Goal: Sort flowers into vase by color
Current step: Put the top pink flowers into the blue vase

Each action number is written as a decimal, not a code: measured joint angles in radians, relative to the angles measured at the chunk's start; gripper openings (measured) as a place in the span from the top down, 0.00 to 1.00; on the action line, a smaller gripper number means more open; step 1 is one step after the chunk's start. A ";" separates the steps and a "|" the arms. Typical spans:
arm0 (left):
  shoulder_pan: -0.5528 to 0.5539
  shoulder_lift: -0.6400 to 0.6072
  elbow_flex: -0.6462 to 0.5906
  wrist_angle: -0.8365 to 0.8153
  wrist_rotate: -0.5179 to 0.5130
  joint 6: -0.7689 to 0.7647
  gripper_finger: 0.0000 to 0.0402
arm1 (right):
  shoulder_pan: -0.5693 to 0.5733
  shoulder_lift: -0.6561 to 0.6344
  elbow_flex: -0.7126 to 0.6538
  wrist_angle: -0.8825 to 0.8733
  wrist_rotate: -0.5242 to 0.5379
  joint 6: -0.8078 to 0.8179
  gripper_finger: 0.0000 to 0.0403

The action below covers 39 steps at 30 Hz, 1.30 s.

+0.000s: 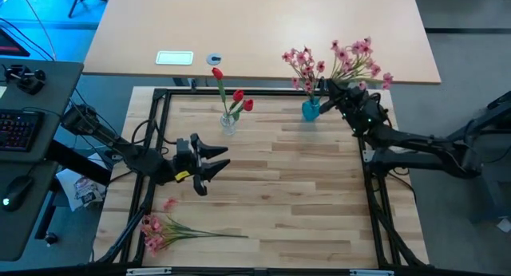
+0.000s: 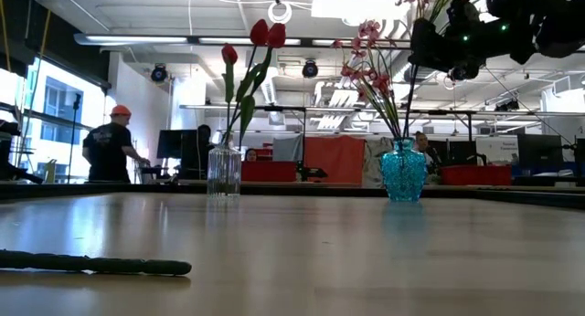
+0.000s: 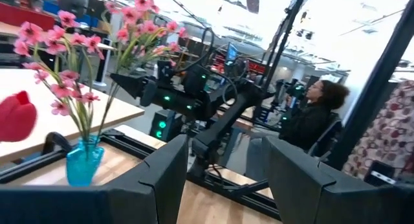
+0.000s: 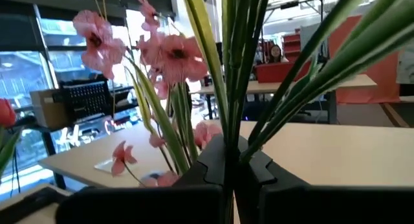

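Observation:
A blue vase (image 1: 310,109) at the table's far right holds a pink spray (image 1: 302,65). My right gripper (image 1: 326,88) hovers just above it, shut on a second pink spray (image 1: 359,59). To the left, a clear vase (image 1: 228,123) holds red flowers (image 1: 239,100). Another pink spray (image 1: 160,228) lies flat on the table near the front left corner. My left gripper (image 1: 214,160) stands open over the table's left half, its fingers pointing toward the table's right side with nothing between them. My right gripper pinches a bundle of the spray's green stems and leaves (image 4: 230,130) between its two fingers, below the blossoms. The fingers come about level from the table's right and lie across the stems. The spray stands nearly upright, its lower stem (image 2: 409,106) running down to the vase's mouth.
A black frame (image 1: 263,92) borders the wooden work surface. A white card (image 1: 174,57) and a small round thing (image 1: 214,60) lie on the table beyond it. The wood between the two arms is bare. A person (image 2: 110,147) stands in the room behind.

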 joint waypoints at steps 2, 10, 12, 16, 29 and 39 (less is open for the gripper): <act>0.000 0.000 0.000 0.000 -0.013 0.002 0.54 | -0.007 0.011 0.000 0.025 -0.011 -0.008 1.00; 0.000 0.000 0.000 -0.001 -0.014 0.003 0.54 | -0.016 0.004 0.029 0.048 -0.079 0.002 1.00; 0.000 0.000 0.001 -0.002 -0.014 0.003 0.54 | -0.016 0.004 0.059 -0.005 -0.080 -0.009 1.00; 0.000 0.000 0.001 -0.007 -0.014 0.003 0.54 | -0.034 0.014 0.121 -0.153 -0.079 -0.074 1.00; 0.000 0.000 0.001 -0.006 -0.023 0.035 0.54 | -0.068 0.128 0.138 -0.162 -0.129 -0.040 1.00; -0.027 0.000 0.001 -0.007 -0.022 0.036 0.54 | -0.068 0.119 0.138 -0.185 -0.128 -0.023 0.90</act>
